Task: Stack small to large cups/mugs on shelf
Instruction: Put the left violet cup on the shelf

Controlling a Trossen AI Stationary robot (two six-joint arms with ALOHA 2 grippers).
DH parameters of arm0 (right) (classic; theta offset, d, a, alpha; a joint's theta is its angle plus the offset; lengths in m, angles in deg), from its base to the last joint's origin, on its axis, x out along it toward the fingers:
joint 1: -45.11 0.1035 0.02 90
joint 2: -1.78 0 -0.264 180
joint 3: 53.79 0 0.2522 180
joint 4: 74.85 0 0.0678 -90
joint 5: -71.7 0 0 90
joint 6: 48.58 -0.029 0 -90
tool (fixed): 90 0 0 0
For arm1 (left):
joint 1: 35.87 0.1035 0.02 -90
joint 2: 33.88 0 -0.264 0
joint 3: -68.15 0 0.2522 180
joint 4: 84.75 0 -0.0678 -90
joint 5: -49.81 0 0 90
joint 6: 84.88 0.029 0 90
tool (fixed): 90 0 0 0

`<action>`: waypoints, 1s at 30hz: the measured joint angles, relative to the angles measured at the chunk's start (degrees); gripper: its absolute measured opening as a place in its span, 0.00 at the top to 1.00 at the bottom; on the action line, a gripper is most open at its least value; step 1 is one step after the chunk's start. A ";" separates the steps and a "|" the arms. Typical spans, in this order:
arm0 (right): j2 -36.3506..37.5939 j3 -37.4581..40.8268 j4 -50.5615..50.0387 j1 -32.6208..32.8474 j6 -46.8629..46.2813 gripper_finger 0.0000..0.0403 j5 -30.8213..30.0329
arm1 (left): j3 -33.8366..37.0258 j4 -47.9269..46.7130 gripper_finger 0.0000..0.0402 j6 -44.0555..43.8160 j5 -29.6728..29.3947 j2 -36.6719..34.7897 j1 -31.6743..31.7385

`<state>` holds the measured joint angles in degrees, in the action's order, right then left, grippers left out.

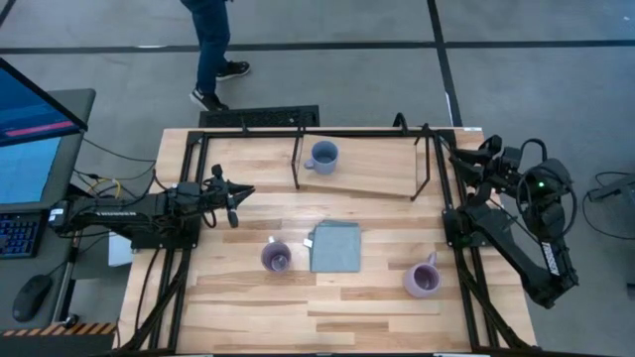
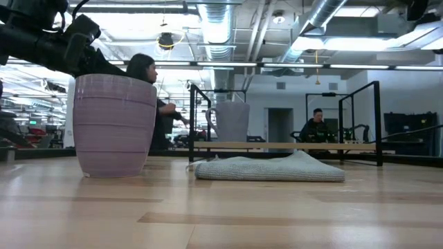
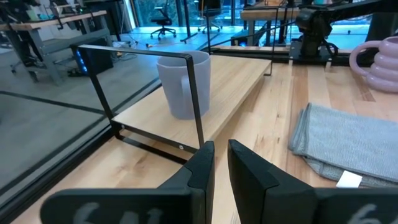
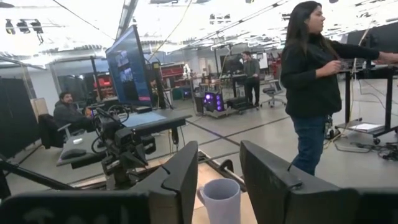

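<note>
The blue mug [image 1: 322,156] stands upright on the shelf [image 1: 377,174], near the left end of its light board inside the black rod frame; the left wrist view shows the blue mug [image 3: 183,84] behind a frame rod. One purple mug [image 1: 276,257] stands on the table left of the grey-blue cloth [image 1: 335,246], and the other purple mug [image 1: 422,280] stands to the cloth's right, nearer the front. My left gripper [image 1: 241,196] hovers left of the shelf, shut and holding nothing [image 3: 221,149]. My right gripper [image 1: 462,159] is raised by the shelf's right end, open and holding nothing [image 4: 217,155].
A person [image 1: 210,50] stands on the floor beyond the table's far edge. A monitor [image 1: 35,129] stands left of the table. The shelf's black rods [image 3: 193,93] rise at both ends of the board. Bare tabletop [image 1: 327,317] lies along the near edge.
</note>
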<state>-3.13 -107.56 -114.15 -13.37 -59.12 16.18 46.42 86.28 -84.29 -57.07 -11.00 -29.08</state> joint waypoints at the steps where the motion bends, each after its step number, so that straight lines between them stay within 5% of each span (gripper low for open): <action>1: 0.00 0.00 0.00 0.00 0.00 0.65 0.00 | 0.00 0.00 0.91 0.37 0.00 0.00 0.00; 20: 0.02 0.88 -9.35 -0.02 2.45 0.66 0.00 | 0.00 3.83 0.91 -1.45 0.00 0.00 -0.02; 30: 0.00 9.66 -2.50 -0.02 0.34 0.66 -0.02 | -0.02 6.77 0.91 1.10 0.00 -0.02 -0.01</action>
<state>-3.13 -97.90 -116.65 -13.39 -58.78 16.15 46.40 93.05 -83.19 -57.07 -11.03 -29.09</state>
